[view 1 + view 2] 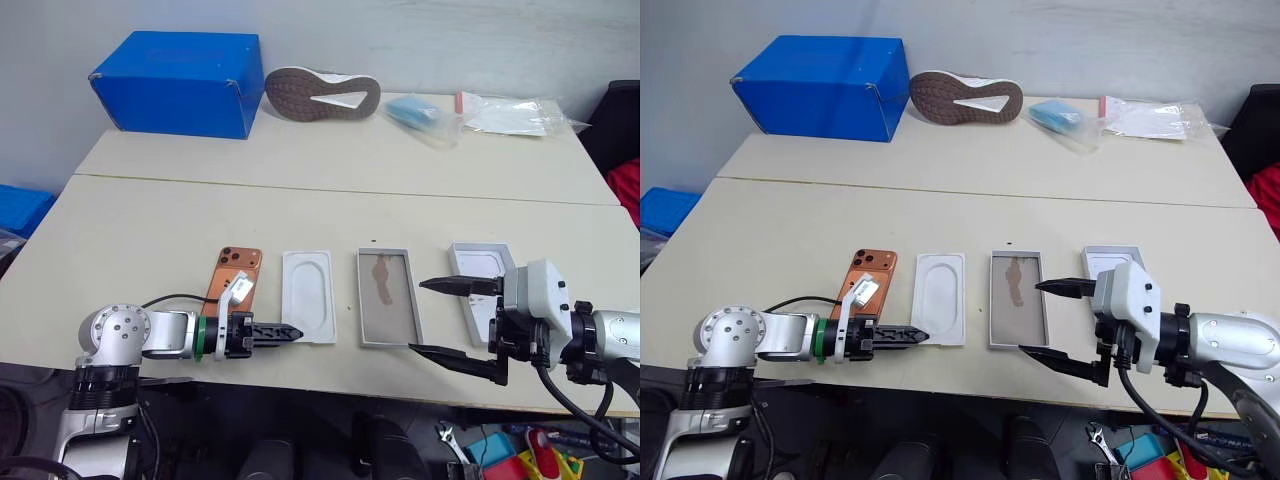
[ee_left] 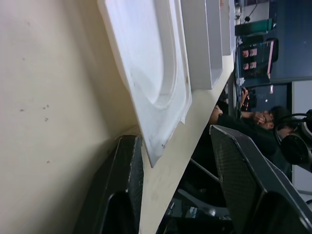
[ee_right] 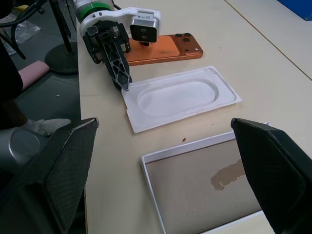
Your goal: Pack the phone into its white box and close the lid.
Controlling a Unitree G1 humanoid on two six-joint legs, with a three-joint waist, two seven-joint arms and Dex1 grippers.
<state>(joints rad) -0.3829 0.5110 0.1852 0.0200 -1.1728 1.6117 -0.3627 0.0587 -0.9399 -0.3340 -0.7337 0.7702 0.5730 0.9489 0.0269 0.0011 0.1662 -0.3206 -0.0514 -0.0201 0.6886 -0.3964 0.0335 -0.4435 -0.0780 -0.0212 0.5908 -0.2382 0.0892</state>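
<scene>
Two black fingers of the left gripper (image 2: 170, 161) stand partly apart, straddling the near corner of the white moulded insert with a rounded recess (image 1: 308, 296), one finger touching its edge. The right gripper (image 1: 452, 320) hangs wide open, empty, over the shallow white box (image 1: 388, 297), whose grey-brown floor is smudged. The slim orange phone (image 1: 234, 274) lies flat beside the insert; the white lid (image 1: 478, 285) lies right of the box.

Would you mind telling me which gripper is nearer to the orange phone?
Left. The left gripper is at the table's front edge, just beside the phone; the right gripper hovers past the white box, farther off.
</scene>
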